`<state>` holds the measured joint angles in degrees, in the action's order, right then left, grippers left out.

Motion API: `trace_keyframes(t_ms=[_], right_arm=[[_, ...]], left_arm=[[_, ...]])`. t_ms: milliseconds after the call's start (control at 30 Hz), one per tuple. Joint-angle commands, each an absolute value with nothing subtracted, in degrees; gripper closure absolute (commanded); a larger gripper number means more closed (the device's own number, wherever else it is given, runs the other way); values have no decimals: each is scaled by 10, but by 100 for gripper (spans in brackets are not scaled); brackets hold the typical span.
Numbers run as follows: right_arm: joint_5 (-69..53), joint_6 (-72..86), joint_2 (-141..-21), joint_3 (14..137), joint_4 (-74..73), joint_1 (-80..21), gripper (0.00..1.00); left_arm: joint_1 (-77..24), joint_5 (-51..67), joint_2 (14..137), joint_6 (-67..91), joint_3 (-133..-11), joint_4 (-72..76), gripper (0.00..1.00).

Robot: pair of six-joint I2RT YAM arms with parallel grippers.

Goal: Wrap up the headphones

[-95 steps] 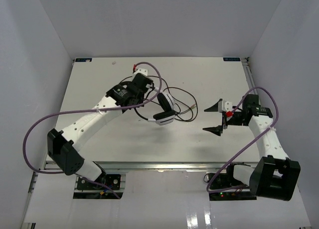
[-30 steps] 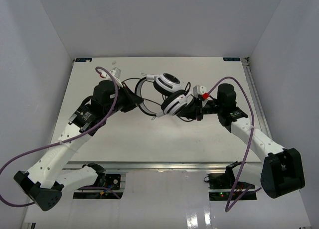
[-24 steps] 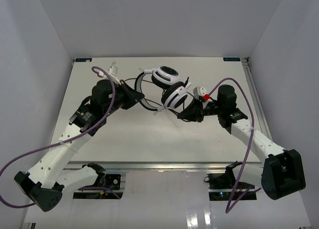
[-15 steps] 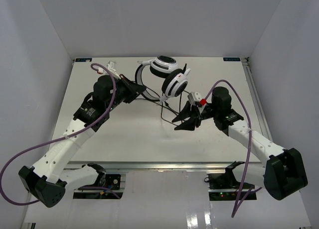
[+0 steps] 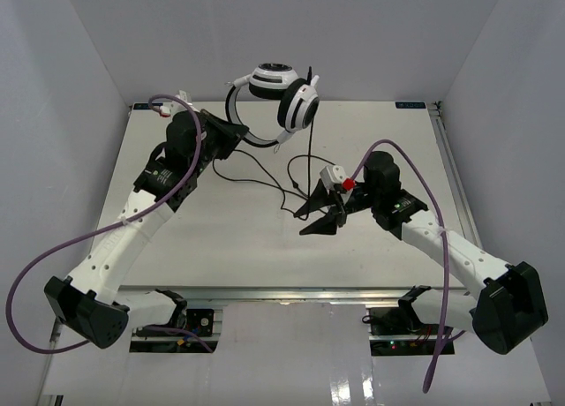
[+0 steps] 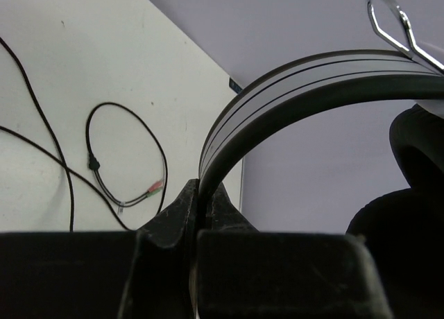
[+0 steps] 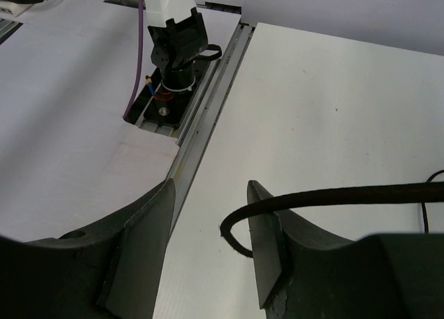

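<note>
The white-and-black headphones hang in the air above the table's far edge. My left gripper is shut on their thin headband, which runs up out of the jaws in the left wrist view; a black ear cup shows at the right. The long dark cord drops from the ear cups to the table and loops there, its plug end lying flat. My right gripper is part open well above the table's middle. In the right wrist view the cord crosses the right finger and curls into the gap of that gripper.
The white table has a metal rail along its near edge. The left arm's base stands beyond that rail. Purple robot cables arc beside both arms. White walls close in the back and sides.
My left gripper has lifted the headphones higher and toward the back wall. My right gripper has partly closed and moved up and left toward the table's middle by the cord.
</note>
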<state>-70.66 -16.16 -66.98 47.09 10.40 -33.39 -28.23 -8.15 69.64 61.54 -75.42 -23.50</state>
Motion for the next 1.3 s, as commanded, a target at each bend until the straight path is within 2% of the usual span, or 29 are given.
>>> trace_keyframes(t_ms=[0, 133, 300, 433, 633, 800, 933, 1100, 1267], right_arm=[[-660, -163, -665, 496, 94, -354, 49], [-653, -99, -687, 499, 144, -360, 54], [-628, -78, -698, 514, 164, -360, 69], [-581, -120, -686, 525, 108, -361, 83], [-487, -259, -668, 577, -72, -360, 91], [-339, -387, -679, 640, -257, -364, 92], [-185, -496, -687, 693, -325, -385, 92], [-24, -589, -682, 700, -274, -399, 92], [55, -617, -710, 745, -221, -399, 92]], left_arm=[[-272, -130, 727, 683, -798, -193, 100], [-272, -128, 759, 704, -805, -167, 100], [-272, -150, 783, 685, -825, -160, 100], [-272, -175, 789, 640, -836, -165, 100], [-272, -221, 794, 528, -824, -176, 100], [-272, -226, 824, 411, -829, -195, 100], [-272, -214, 861, 330, -831, -224, 100], [-276, -151, 906, 259, -839, -257, 100], [-289, -128, 907, 194, -823, -275, 100]])
